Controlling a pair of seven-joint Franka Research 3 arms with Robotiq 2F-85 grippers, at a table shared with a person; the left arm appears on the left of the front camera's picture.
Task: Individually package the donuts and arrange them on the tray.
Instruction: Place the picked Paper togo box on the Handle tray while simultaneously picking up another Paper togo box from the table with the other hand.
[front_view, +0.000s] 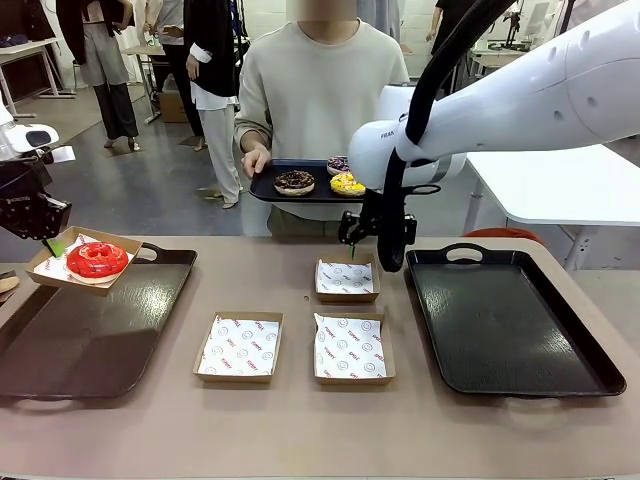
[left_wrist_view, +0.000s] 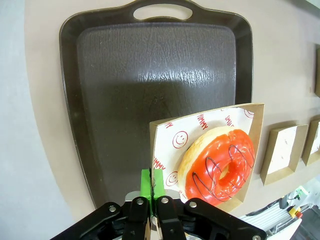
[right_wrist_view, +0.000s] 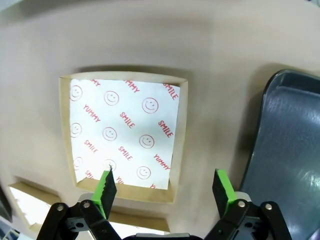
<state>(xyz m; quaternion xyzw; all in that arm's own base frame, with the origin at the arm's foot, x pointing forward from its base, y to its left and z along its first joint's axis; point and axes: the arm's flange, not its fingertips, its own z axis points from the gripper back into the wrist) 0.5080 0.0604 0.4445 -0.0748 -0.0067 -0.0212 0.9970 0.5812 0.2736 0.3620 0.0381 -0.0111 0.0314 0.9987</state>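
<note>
While the L gripper (left_wrist_view: 155, 197) pinches the rim of the box (left_wrist_view: 259, 130) w/ the red donut (left_wrist_view: 217, 167), the box hangs slightly tilted over the L tray (left_wrist_view: 150, 65); best to level it, set it down flat near a corner, then let go, so the donut doesn't slide; R gripper (right_wrist_view: 165, 187) hovers spread over an empty box (right_wrist_view: 181, 125) beside the R tray (front_view: 510, 330); the other 3 donuts (front_view: 294, 182) sit on the person's tray (front_view: 265, 188).

Right arm (front_view: 560, 90): glossy white rounded shell, thick black cable, dark lettering. Right end effector (right_wrist_view: 165, 186): black linkage, silver screws, green serrated pads. Person (front_view: 320, 90): beige long-sleeved sweater.
</note>
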